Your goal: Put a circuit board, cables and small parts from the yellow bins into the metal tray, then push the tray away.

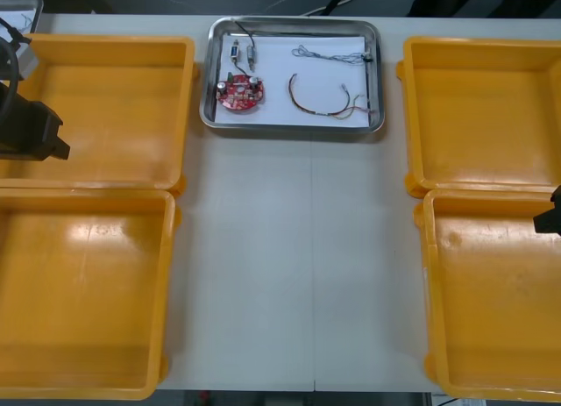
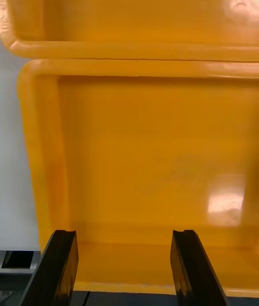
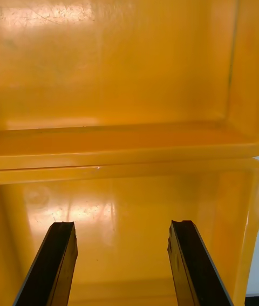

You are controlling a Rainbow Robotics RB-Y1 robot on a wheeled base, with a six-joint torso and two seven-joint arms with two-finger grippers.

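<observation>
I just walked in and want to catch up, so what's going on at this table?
The metal tray sits at the far edge of the table holding a red circuit board, small metal parts and cables. The four yellow bins look empty. The left gripper hangs open over the left bins, the right gripper open over the right ones; neither holds anything.

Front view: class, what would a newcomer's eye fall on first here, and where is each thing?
Four big yellow bins stand two at each side of the table. Between the far pair sits the metal tray, holding a red circuit board, cables and small metal parts. The left gripper and right gripper, both open, hover over the side bins.
</observation>
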